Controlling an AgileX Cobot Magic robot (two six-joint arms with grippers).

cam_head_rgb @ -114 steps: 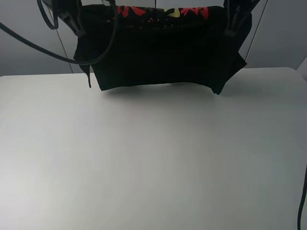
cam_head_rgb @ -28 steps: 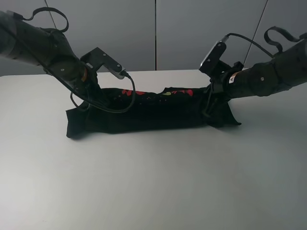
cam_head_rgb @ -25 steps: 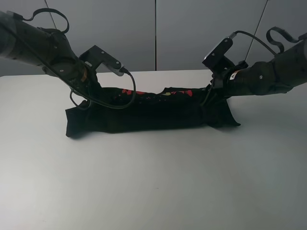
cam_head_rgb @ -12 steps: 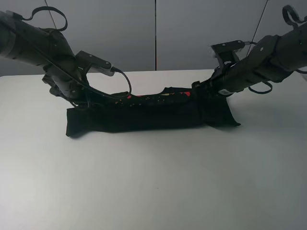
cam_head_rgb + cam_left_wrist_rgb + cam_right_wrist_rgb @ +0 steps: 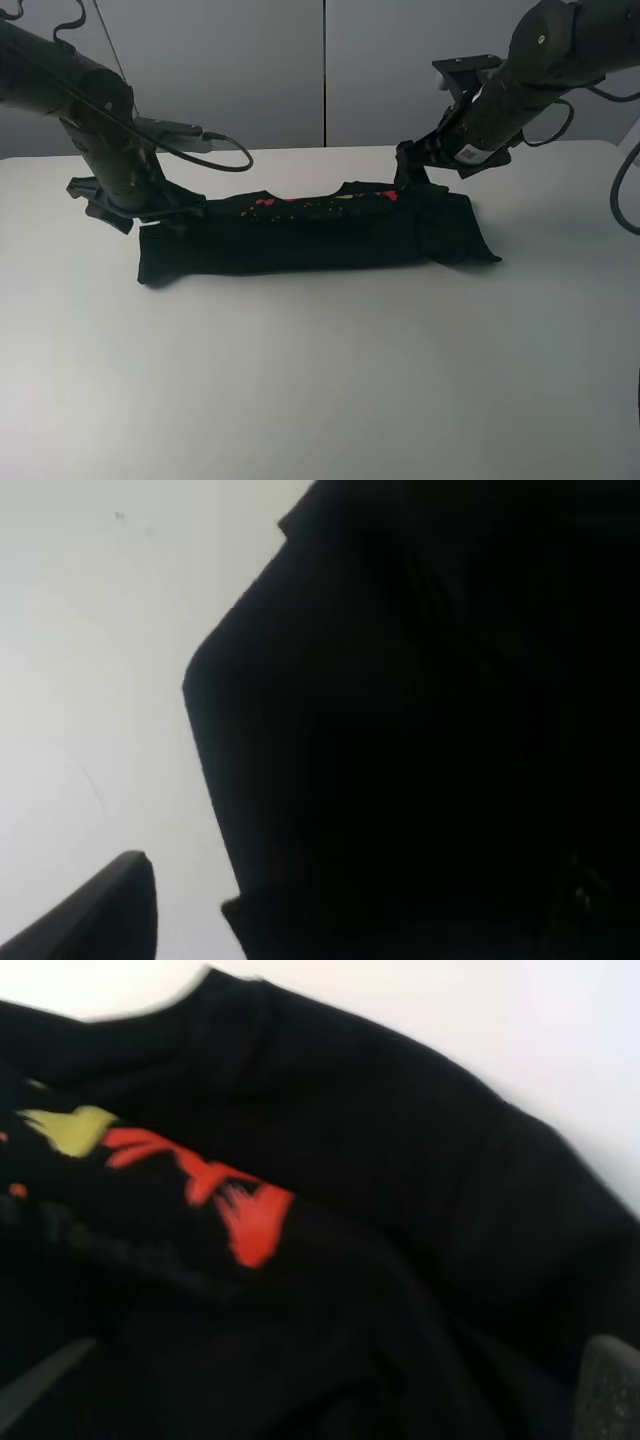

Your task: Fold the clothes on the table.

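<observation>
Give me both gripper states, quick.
Left gripper: looks open, holding nothing.
Right gripper: open, fingers apart over the black shirt, holding nothing.

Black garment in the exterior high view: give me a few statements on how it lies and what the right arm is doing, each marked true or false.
1. The black garment lies on the white table as a long strip. True.
2. The garment hangs in the air between the two arms. False: it rests on the table.
3. A red and yellow print shows along its far edge. True.
4. The right pincer is shut on the garment. False: the right wrist view shows its fingers spread apart, pinching nothing.
5. A second garment lies near the front of the table. False: only this one is in view.
</observation>
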